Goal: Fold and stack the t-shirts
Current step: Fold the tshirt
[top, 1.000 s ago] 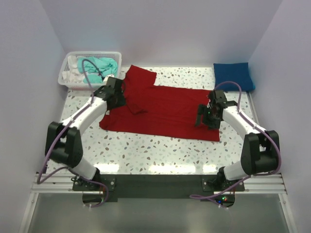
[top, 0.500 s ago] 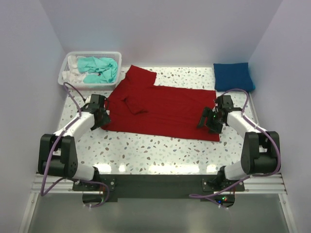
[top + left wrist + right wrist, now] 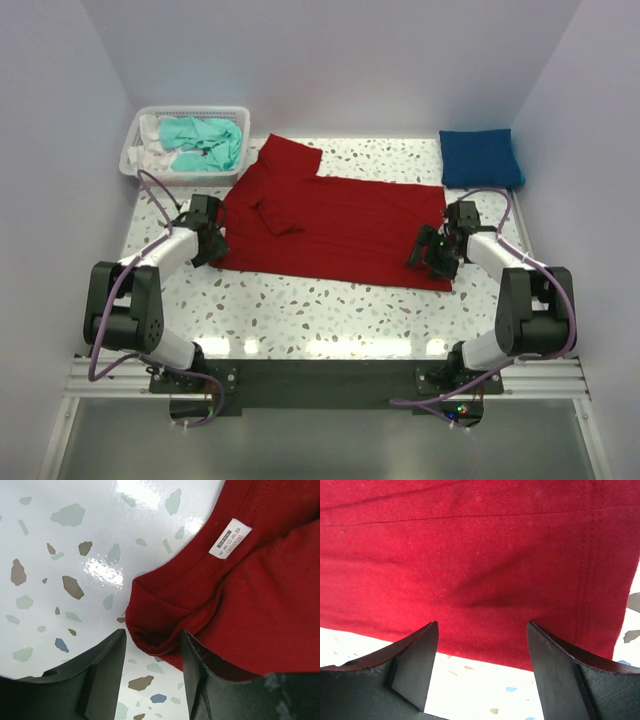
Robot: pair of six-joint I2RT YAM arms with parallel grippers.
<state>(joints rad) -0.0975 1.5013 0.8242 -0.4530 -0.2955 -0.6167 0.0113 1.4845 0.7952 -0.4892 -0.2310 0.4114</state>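
Fingers (image 3: 102,667) of our left gripper (image 3: 152,641) straddle a bunched edge of the red t-shirt (image 3: 340,225), unclenched; right gripper (image 3: 481,630) gapes over its hem. We judge both set to pinch.

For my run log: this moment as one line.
red t-shirt spread out; left gripper open astride its edge; right gripper open over hem; blue t-shirt folded

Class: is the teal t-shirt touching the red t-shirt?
Apart. The top view shows the teal t-shirt inside the white basket, whose wall separates it from the red t-shirt on the table.
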